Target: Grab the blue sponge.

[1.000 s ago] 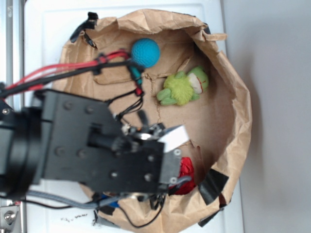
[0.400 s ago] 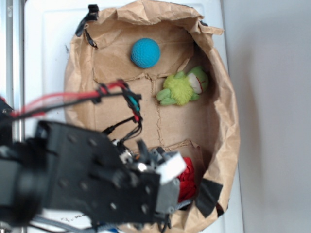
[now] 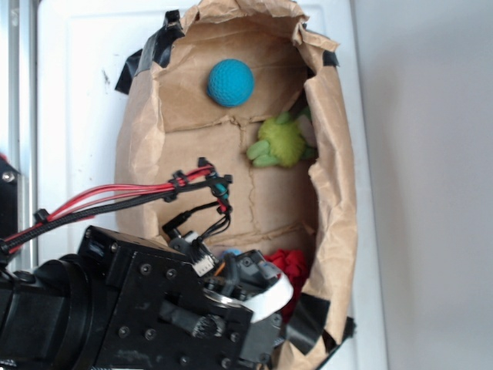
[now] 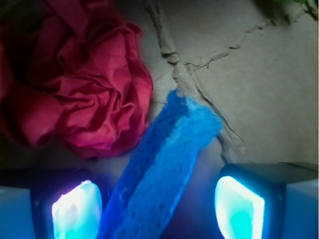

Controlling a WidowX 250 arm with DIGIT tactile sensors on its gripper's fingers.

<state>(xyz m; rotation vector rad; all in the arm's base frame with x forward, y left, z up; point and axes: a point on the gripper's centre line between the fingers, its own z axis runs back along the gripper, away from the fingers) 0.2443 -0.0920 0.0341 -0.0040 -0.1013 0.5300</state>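
Observation:
In the wrist view the blue sponge [image 4: 164,164] stands on edge, slanting from the lower left up to the right across the brown paper floor. My gripper [image 4: 158,209] is open and straddles it. The left pad [image 4: 75,211] is close to the sponge's side, and a wider gap separates the sponge from the right pad [image 4: 238,209]. In the exterior view the gripper [image 3: 262,297] is low inside the paper bag, at its near end, and covers the sponge.
A crumpled red cloth [image 4: 75,79] lies just left of the sponge, also visible as the red cloth [image 3: 289,266]. A teal ball [image 3: 230,82] and a green plush toy [image 3: 281,141] sit farther back. The bag wall [image 3: 331,177] rises close on the right.
The arm has moved toward the bag's near end and lower into it. The bag's walls have been pulled narrower and taller around it.

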